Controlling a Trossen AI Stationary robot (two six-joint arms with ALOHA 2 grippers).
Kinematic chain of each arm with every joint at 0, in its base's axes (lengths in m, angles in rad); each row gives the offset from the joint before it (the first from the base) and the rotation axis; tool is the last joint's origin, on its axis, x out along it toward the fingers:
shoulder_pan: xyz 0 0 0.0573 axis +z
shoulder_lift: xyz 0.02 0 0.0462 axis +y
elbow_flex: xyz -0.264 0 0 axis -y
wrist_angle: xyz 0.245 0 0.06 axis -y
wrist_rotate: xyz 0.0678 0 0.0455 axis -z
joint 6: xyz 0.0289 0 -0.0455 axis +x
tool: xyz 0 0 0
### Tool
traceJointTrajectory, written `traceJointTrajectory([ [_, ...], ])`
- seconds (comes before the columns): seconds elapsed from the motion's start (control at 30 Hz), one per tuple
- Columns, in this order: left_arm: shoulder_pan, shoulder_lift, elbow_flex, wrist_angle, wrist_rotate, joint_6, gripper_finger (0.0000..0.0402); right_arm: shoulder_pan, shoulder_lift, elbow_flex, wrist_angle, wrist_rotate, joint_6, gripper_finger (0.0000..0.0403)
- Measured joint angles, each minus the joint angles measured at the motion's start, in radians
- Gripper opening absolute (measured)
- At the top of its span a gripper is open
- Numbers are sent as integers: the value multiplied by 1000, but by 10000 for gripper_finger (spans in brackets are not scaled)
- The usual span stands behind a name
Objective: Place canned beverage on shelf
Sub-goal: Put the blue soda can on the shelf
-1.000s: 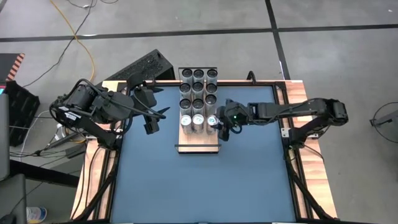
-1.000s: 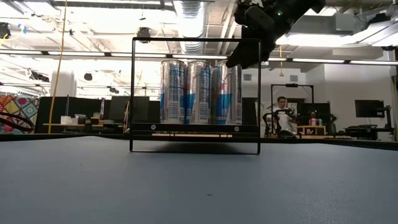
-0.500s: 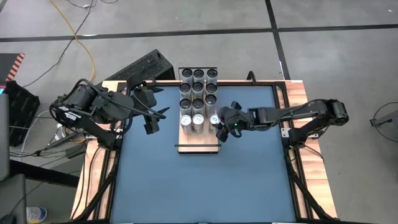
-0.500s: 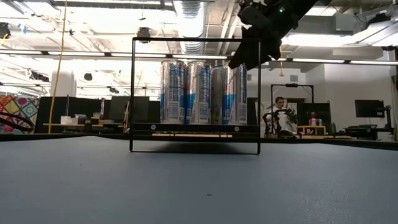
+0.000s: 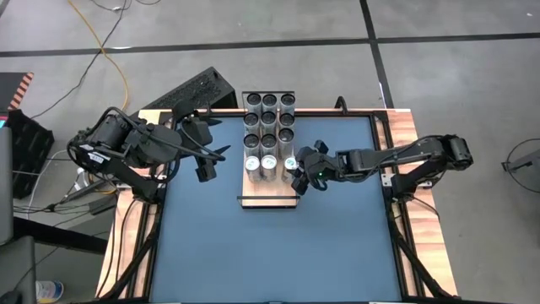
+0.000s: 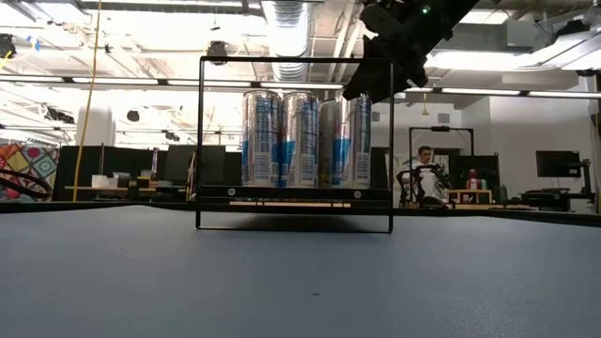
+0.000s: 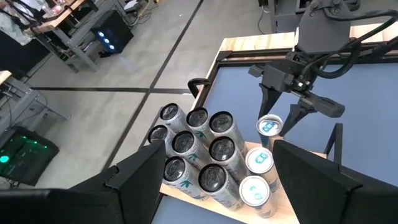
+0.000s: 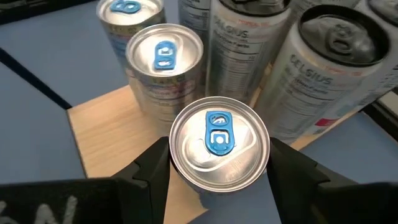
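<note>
Two dark six-joint arms showing matte black housings, left arm (image 5: 126, 148) carrying looping black cables and a white label, right arm (image 5: 405, 154) running slim and jointed, green indicator light glowing near its wrist, black wedge-shaped fingers (image 8: 155, 168) tapering forward

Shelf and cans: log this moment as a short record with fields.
shelf: light-wood board on the blue table, black rails at its ends
cans: twelve upright, in rows of three
blue-tab can: right end of the front row, standing on the board
right gripper: jaws straddle the blue-tab can
left gripper: open, off to the shelf's left
</note>
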Motion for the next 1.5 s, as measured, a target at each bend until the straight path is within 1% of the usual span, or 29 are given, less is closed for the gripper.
traceJointTrajectory([
  [0.1,0,0,0,0,0,-1,283,-1,0,0,1,25,0,214],
  [0.23,0,0,0,0,0,-1,283,-6,1,0,17,27,0,214],
  [0.47,0,0,0,-3,1,-3,283,5,49,4,59,30,0,214],
  [0.9,0,0,0,-23,8,-17,283,4,45,4,46,39,-10,217],
  [1.0,-1,0,0,-23,8,-19,283,9,46,4,51,37,-25,227],
  [1.23,-1,0,0,-24,8,-19,283,13,46,4,55,13,-48,267],
  [1.5,-1,0,0,-24,8,-19,283,0,47,3,61,16,-48,271],
])
